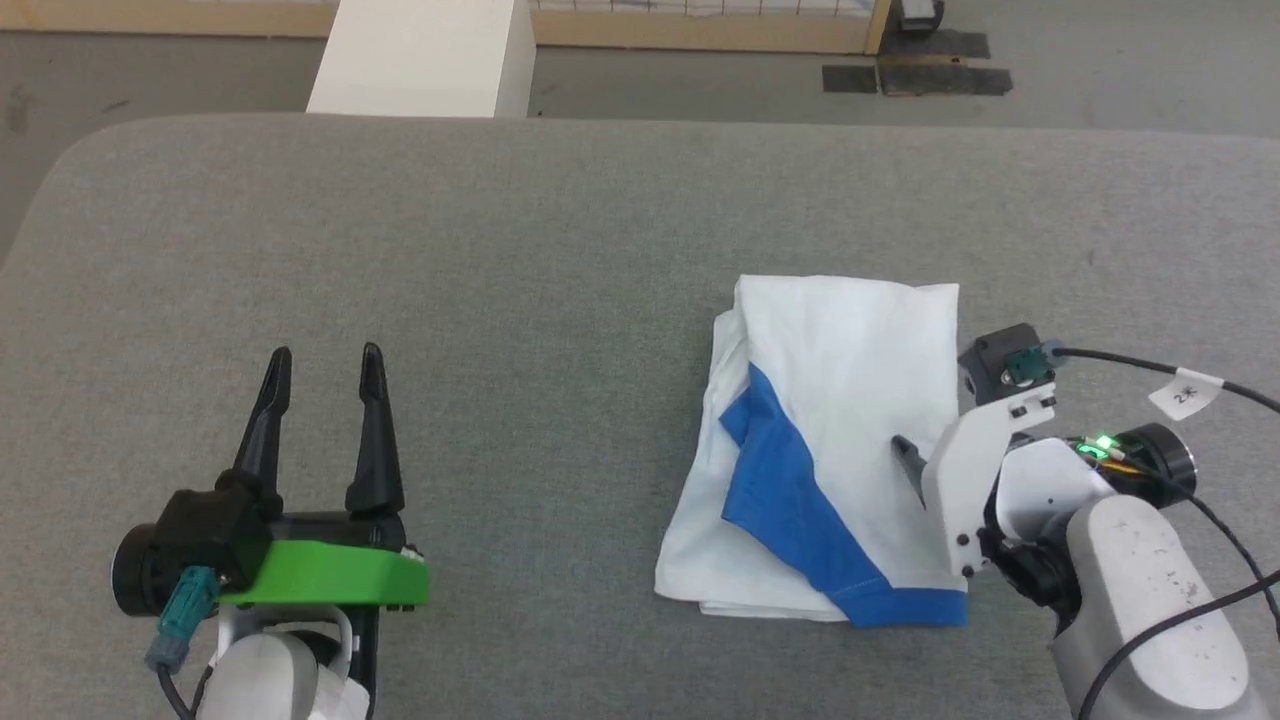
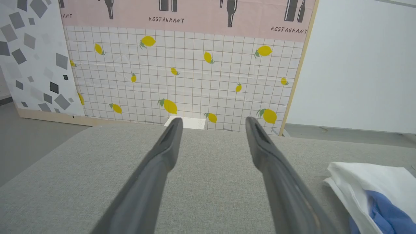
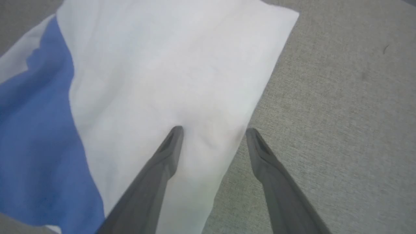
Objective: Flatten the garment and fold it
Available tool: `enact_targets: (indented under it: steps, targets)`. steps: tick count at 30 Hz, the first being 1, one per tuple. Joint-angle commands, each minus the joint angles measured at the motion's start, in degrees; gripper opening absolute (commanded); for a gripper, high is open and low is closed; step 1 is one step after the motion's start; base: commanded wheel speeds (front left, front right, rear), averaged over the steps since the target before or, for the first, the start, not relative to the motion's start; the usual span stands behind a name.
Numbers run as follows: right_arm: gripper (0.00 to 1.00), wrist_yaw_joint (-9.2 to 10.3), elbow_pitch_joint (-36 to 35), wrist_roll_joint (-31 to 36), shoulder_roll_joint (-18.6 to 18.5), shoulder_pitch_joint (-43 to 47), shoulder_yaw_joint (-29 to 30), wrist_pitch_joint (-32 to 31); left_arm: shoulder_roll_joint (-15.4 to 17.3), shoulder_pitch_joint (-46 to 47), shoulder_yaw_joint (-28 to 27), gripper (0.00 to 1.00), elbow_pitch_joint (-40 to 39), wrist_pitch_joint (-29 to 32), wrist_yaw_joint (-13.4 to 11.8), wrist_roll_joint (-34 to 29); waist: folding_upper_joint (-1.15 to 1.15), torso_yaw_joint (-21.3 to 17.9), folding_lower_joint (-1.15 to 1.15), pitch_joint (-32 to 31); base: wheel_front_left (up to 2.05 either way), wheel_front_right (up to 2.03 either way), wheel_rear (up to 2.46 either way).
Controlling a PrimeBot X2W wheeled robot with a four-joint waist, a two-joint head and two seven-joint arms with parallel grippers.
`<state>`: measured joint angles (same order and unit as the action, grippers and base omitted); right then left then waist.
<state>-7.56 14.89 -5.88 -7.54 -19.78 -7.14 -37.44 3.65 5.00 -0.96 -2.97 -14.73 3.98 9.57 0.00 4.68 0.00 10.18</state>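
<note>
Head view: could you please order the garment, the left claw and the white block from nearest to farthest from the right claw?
1. garment: partly beneath the right claw.
2. left claw: across the table, left.
3. white block: beyond the table's far edge.

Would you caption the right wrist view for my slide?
Open right gripper straddling edge of folded garment on grey surface.

"RESTAURANT", dark capitals, reads twice on the pink paper band [image 2: 195,13] directly above the white lemon-patterned grid panel [image 2: 182,74]. White paper tag [image 1: 1185,392] on black cable [image 1: 1120,358]: marking illegible.
</note>
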Motion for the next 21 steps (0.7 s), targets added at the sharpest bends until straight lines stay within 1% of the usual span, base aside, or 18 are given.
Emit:
enact_targets:
  steps: [1,9,10,11,13,18,21]
  targets:
    - [1.00,0.08,1.01,1.02,0.47,0.39,0.39,0.62,-0.16,0.92,0.08,1.00,0.02,-0.27,0.20,-0.06,0.00,0.97,0.00,1.19,0.00,0.00,0.00]
    - [1.00,0.08,6.25,3.48,1.01,-0.62,0.92,0.09,-0.38,1.61,0.17,1.00,0.83,-0.27,0.45,0.21,0.00,1.87,0.00,1.86,0.00,0.00,0.00]
    - [0.96,0.08,6.93,3.40,1.06,-0.68,1.22,-0.41,-0.40,1.64,0.18,1.00,0.93,-0.27,0.47,0.25,0.00,1.92,0.00,1.79,0.00,0.00,0.00]
    - [0.35,0.08,7.70,3.41,1.06,-0.74,1.45,-1.06,-0.43,1.64,0.18,1.00,1.00,-0.27,0.49,0.35,0.00,1.97,0.00,1.67,0.00,0.00,0.00]
    - [0.00,0.08,8.87,3.30,0.96,-0.87,1.75,-1.89,-0.48,1.60,0.24,1.00,1.15,-0.27,0.53,0.46,0.00,2.06,0.00,1.40,0.00,0.00,0.00]
    - [0.00,0.08,10.25,2.02,-0.06,-1.34,1.38,-2.06,-0.56,1.41,0.46,1.00,1.50,-0.27,0.73,0.74,0.00,2.23,0.00,0.66,0.00,0.00,0.00]
    - [0.00,0.08,9.61,0.69,-2.20,-1.64,-0.89,-1.06,-0.59,1.16,0.29,1.00,1.48,-0.27,0.85,0.82,0.00,1.81,0.00,0.16,0.00,0.00,0.00]
